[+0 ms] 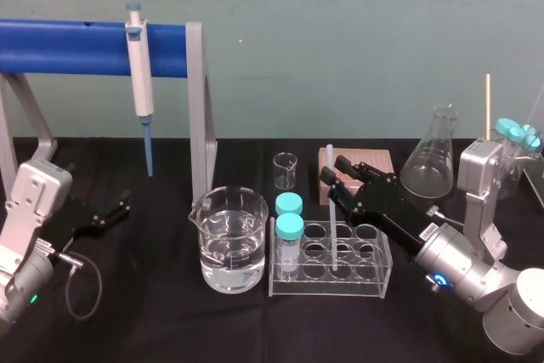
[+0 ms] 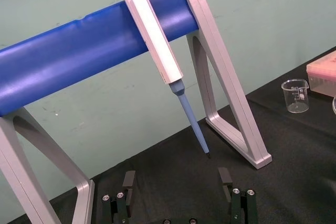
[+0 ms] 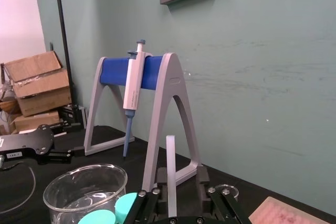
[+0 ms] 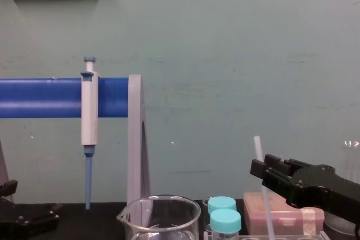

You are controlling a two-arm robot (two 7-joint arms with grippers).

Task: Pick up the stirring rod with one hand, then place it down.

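One arm is at work for you: your right gripper [image 1: 334, 172] reaches in low from the right, its forearm slanting over the tube rack [image 1: 374, 282]. Its fingers are spread to either side of the stirring rod [image 1: 333, 218], which stands upright in that rack (closer to one finger than the other). Your left gripper [image 1: 109, 212] lies parked on the table [image 1: 153, 320] at far left, fingers likewise apart.

Rod [image 3: 171, 171] upright in the right gripper [image 3: 181, 174], jaws apart.
Rod sits close to one finger [image 3: 160, 179], clear gap to the other. Near: beaker [image 3: 86, 187], two teal caps [image 3: 125, 206]. Farther off, against the green wall [image 3: 262, 77]: blue stand [image 3: 115, 72] with pipette [image 3: 133, 85] hanging from its bar.
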